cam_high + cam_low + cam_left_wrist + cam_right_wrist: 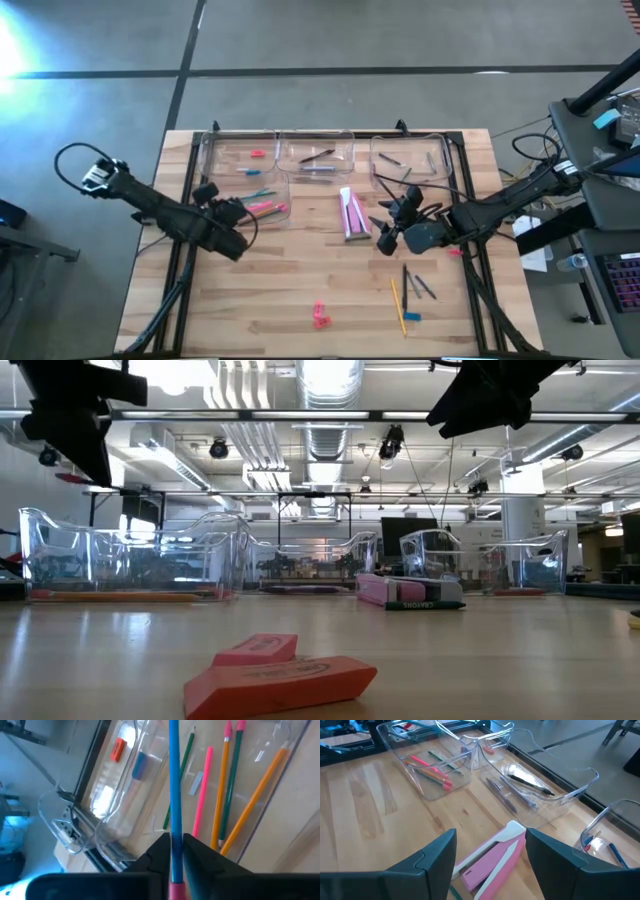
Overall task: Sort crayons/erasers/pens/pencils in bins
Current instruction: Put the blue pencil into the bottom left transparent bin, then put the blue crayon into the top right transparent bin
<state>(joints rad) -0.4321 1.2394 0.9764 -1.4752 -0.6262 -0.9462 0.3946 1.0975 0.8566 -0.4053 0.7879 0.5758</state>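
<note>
My left gripper (pixel 175 851) is shut on a blue pencil (pixel 173 780) and hangs over the near left bin (pixel 262 197), which holds orange, green and pink pencils (pixel 226 790). In the high view that gripper (pixel 238 212) stands at this bin's left side. Three more clear bins (pixel 316 155) stand in a row behind; the far left one holds an eraser (pixel 257 153). Two erasers (pixel 320 316) lie flat near the table's front edge. My right gripper (pixel 490 865) stands open above a pink crayon box (pixel 495 857), touching nothing. My left gripper pinches the blue pencil between its two fingers close to the pink eraser end (pixel 174 832). The pencil runs on forward from the fingertips, crosswise to the way they point, roughly level. It is lifted clear, its long free part above the pencils in the bin.
Loose pens and pencils (pixel 410 288) lie on the wood at the front right. The pink and white crayon box (pixel 352 212) lies mid-table. The middle bin holds dark pens (pixel 527 784). Bare wood stretches across the front left of the table.
</note>
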